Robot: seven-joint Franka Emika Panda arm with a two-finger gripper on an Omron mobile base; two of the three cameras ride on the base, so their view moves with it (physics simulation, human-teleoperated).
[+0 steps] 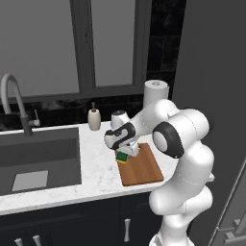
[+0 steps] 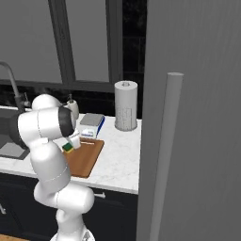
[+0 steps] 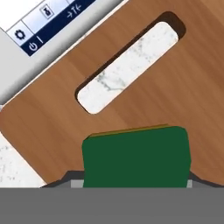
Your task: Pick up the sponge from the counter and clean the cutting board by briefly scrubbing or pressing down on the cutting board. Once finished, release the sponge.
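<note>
Counter (image 1: 96, 168): white marble, sink at left.
Board (image 1: 144, 168): lies at right end of counter, slot handle at far end, grey-white box (image 2: 92, 124) just beyond.
Gripper (image 1: 126, 153): closed on sponge, low over board's far-left corner.
Sponge (image 3: 135, 155): off counter, green top showing, near slot.
Progress, judged: pickup done; sponge-board contact unclear, so scrub maybe underway; release left.

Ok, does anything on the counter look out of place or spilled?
Nothing stands out. The gripper holds the sponge over the board near its slot; the box, paper towel roll and soap bottle stand upright, nothing spilled.
</note>
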